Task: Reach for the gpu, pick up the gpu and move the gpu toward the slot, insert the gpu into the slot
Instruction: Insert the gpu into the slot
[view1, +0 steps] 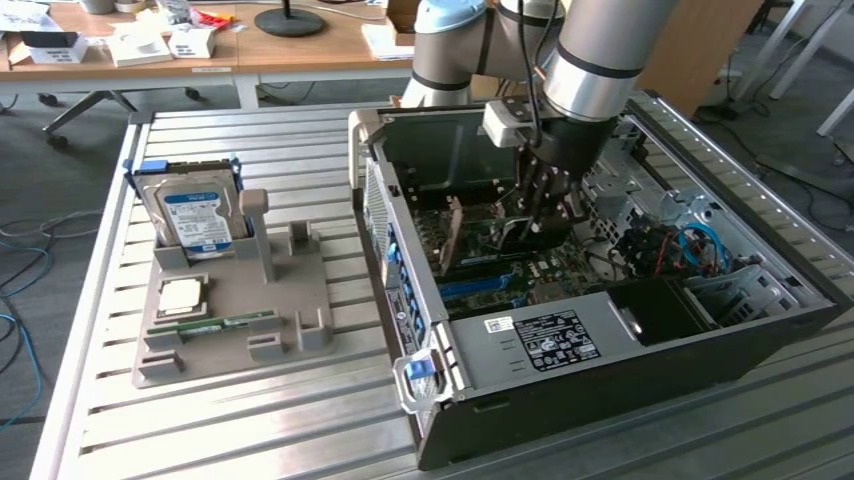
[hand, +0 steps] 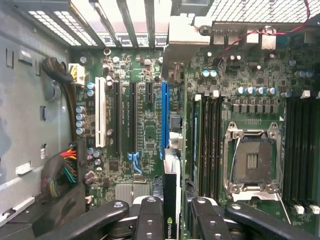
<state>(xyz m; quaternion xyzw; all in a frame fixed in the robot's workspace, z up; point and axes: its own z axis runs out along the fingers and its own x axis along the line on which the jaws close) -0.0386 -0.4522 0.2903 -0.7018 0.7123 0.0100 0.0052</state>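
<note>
My gripper (view1: 541, 222) reaches down into the open computer case (view1: 747, 300) from above. In the wrist view the gripper (hand: 175, 222) is shut on the gpu (hand: 171, 192), one black finger (hand: 150, 220) on each side. The card is seen edge-on, a thin dark strip with its silver end bracket (hand: 186, 42) at the far end near the case's rear vents. It lies along the blue slot (hand: 164, 117) on the motherboard, just beside it in this view. Whether its lower edge sits in the slot I cannot tell. In the exterior view the gpu (view1: 514, 235) shows as a dark shape under the gripper.
A grey holder (view1: 287, 300) on the slatted table at the exterior view's left carries a hard drive (view1: 198, 215), a processor chip (view1: 183, 293) and a memory stick (view1: 220, 325). Inside the case are an open processor socket (hand: 251, 162), memory slots (hand: 210, 145) and a cable bundle (hand: 62, 170).
</note>
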